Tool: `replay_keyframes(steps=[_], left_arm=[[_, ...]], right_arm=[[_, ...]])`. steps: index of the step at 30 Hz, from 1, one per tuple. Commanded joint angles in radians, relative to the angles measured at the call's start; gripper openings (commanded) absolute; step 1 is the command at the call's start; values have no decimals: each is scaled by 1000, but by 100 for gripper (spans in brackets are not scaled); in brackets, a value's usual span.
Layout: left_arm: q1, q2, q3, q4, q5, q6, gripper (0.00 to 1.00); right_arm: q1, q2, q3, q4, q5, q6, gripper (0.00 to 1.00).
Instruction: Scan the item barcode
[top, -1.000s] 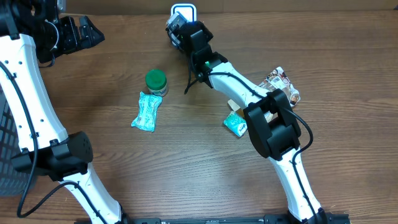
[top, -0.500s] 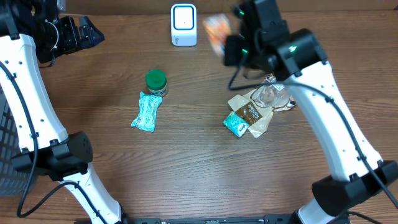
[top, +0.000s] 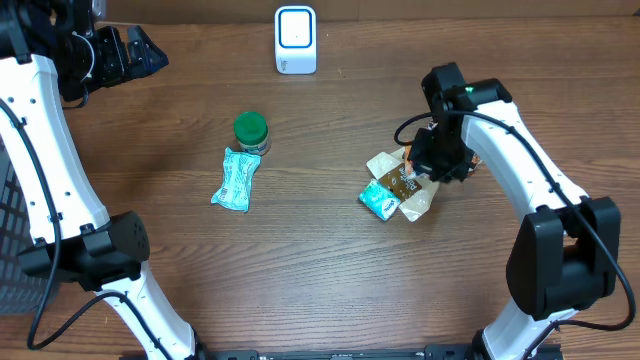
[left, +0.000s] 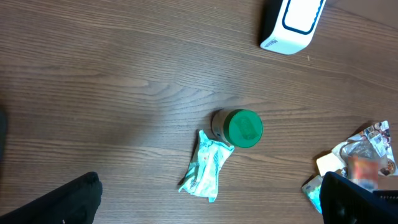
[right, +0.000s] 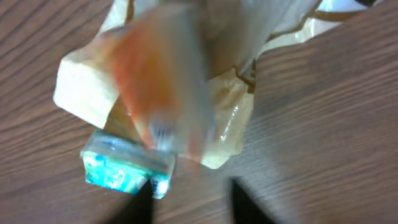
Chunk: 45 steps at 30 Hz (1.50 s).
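Well to the right of the white scanner (top: 295, 40), and nearer the front edge of the table (top: 320, 290), the right gripper (top: 438, 160) is seen poised just above a small heap of packets (top: 400, 190). In the right wrist view an orange packet (right: 155, 93), taken to be the item, is shown smeared by motion blur over that heap, above a tan wrapper (right: 74, 87) and beside a teal carton (right: 121, 168). Whether it rests there or is in the air cannot be told. The right fingers (right: 249, 199) are seen parted, with bare wood between them and nothing gripped. The packet lies just beyond the fingertips, its long axis roughly in line with the gap, though its outline is blurred. No barcode can be made out. The left gripper (top: 125, 55) is held far to the left of the scanner, spread wide and empty. The right arm is therefore judged much the nearer for any grasp, which would call for a carry up and left to the scanner.
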Motion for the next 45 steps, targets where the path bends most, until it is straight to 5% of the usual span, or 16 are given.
replay_keyframes(steps=[1,5,9,17,24,36,39,43,45], left_arm=[[-7,0,0,0,0,2,100],[-7,0,0,0,0,2,100],[-7,0,0,0,0,2,100],[-7,0,0,0,0,2,100],[-7,0,0,0,0,2,100],[-7,0,0,0,0,2,100],[-7,0,0,0,0,2,100],[-7,0,0,0,0,2,100],[-7,0,0,0,0,2,100]], right_arm=[[-15,-15,17,-3,-71,-90,64],[-13,-16,133,-31,-288,-177,65],[91,-14,159,117,-420,-136,64],[417,4,23,575,-235,263,65],[540,185,-3,825,-264,266,65],[609,388,-3,1071,-185,258,49],[623,404,-3,1091,-173,257,38],[633,407,-1,1040,-171,258,4],[627,399,11,980,-190,258,4]])
